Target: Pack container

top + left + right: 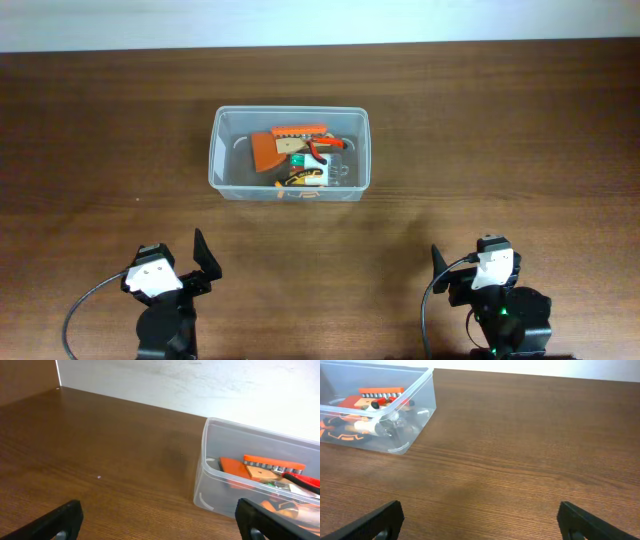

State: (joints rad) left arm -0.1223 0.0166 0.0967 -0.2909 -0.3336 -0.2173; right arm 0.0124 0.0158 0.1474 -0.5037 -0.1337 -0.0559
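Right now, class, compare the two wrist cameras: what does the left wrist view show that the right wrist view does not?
Only the left wrist view shows the left gripper, open, with the container at the frame's right. Only the right wrist view shows the right gripper, open, with the container at upper left. Both share the container, the orange tools inside it and the wooden table.
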